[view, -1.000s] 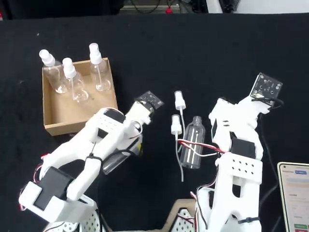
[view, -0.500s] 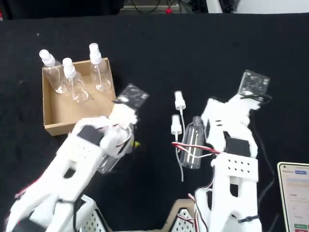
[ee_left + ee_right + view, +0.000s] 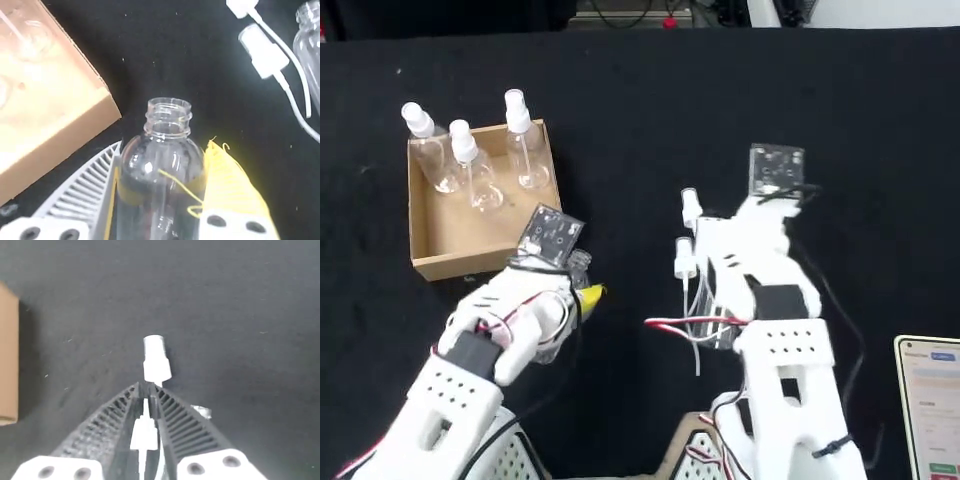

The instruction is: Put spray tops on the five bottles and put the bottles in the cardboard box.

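Left gripper clamps an uncapped bottle near the cardboard box; right gripper, fingers together, sits just beside a spray top.

Five bottles, two loose spray tops, one cardboard box.

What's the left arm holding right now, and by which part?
A clear uncapped bottle, clamped around its body, below the neck, between the fingers of the left gripper.
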Robot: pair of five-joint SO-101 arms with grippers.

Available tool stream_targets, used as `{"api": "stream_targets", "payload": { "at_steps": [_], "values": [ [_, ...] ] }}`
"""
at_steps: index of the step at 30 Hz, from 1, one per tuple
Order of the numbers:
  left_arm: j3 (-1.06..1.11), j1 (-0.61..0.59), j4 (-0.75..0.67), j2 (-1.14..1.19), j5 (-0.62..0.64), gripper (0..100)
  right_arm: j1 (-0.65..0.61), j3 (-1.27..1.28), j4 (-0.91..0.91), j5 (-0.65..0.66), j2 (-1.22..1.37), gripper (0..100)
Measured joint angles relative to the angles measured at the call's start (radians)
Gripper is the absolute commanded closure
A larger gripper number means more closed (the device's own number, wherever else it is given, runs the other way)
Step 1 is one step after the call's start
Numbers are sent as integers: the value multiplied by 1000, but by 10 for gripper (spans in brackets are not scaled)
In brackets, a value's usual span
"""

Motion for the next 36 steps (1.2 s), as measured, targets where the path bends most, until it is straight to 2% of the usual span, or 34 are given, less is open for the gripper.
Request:
{"api": "stream_targets", "payload": {
  "at_steps": [4, 15, 22, 29, 36],
  "values": [
    [37, -9, -32, -69, 32, 841, -41, -40, 9, 0, 103, 884],
    [75, -11, -43, -146, 34, 841, -55, -368, 9, 0, 608, 889],
    [75, -11, -43, -146, 34, 841, 9, -559, 9, 0, 852, 889],
    [75, -11, -43, -146, 34, 841, 11, -667, 60, 0, 956, 884],
    [75, -11, -43, -146, 34, 841, 9, -741, 164, 18, 1007, 808]
  ]
}}
